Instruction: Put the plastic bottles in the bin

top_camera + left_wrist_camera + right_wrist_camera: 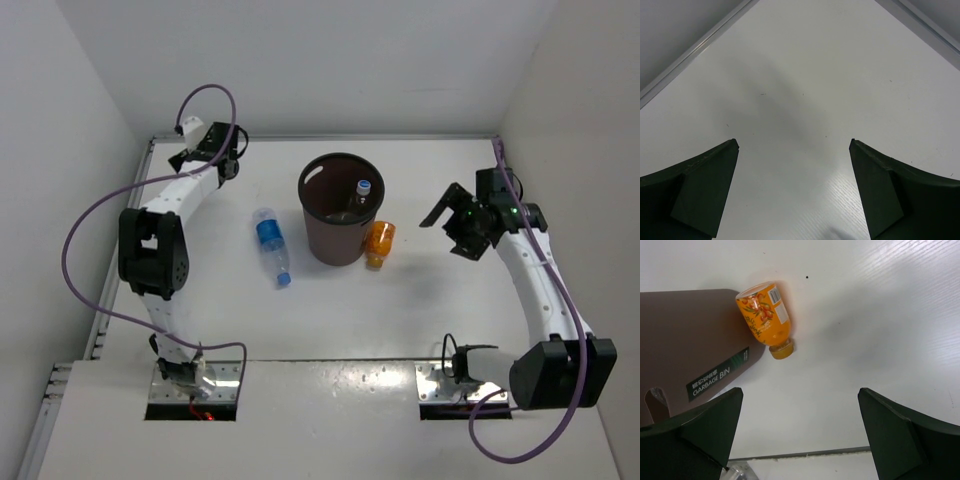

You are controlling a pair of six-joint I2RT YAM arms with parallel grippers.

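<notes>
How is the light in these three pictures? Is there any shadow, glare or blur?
Top external: even, soft light; the bin casts only a faint shadow. Left wrist: a broad soft shadow crosses the table, with a glossy patch near the bottom; the dark fingers show little detail. Right wrist: sharp; the orange bottle and bin label read clearly; sheen upper right.

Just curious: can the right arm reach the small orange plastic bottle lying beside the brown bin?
Probably yes: the right gripper is open and nothing stands between it and the orange bottle.

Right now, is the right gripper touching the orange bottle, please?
Apart: the right wrist view shows bare table between the right gripper and the orange bottle.
</notes>
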